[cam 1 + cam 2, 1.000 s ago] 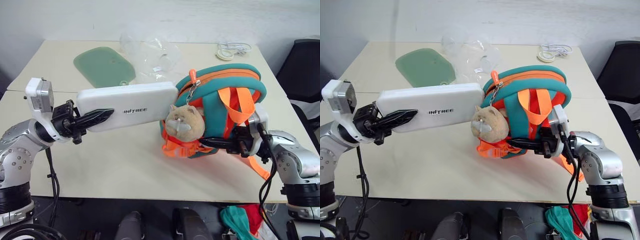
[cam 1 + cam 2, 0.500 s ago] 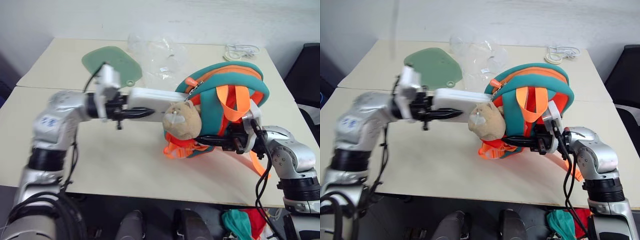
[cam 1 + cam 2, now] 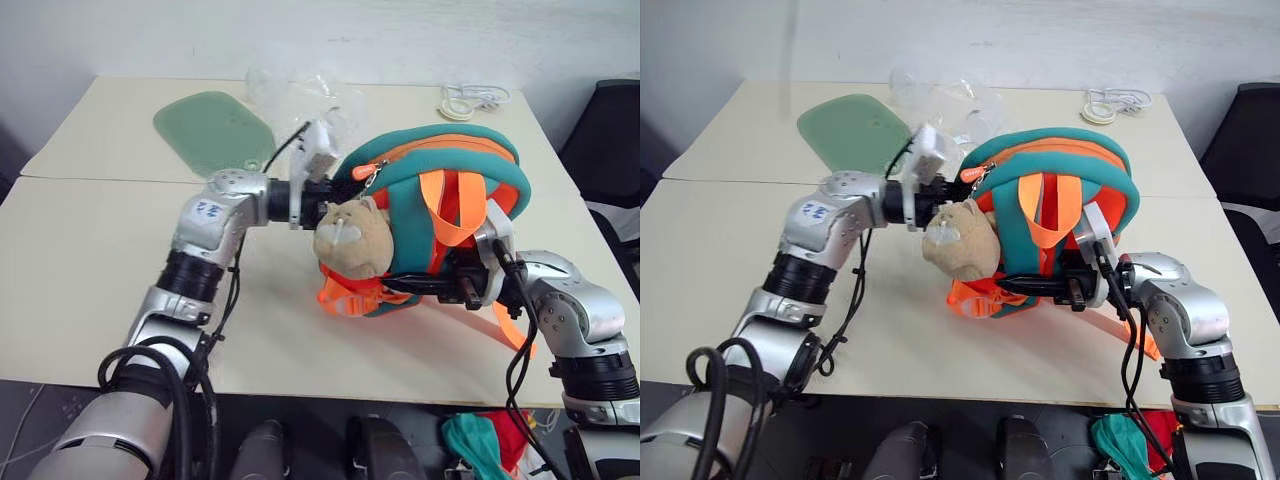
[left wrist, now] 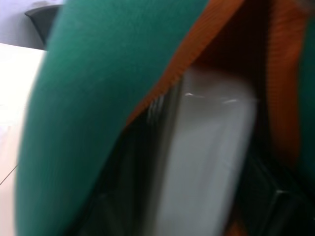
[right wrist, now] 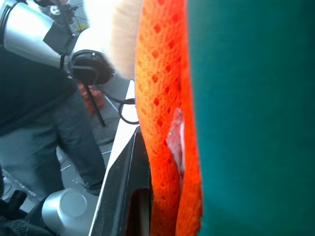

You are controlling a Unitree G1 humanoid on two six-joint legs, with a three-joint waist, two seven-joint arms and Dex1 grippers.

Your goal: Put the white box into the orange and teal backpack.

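Flat white plastic box [image 4: 206, 157], rounded corners, sits inside the small teal backpack with orange trim [image 3: 470, 165], table centre-right. Left gripper [image 3: 335, 195] at bag's 9 o'clock mouth, grip can't tell. Right gripper [image 3: 415, 285] pinches bag's bottom edge, 6 o'clock.

Office: plain tables [image 3: 90, 260], black chair [image 3: 608, 130].
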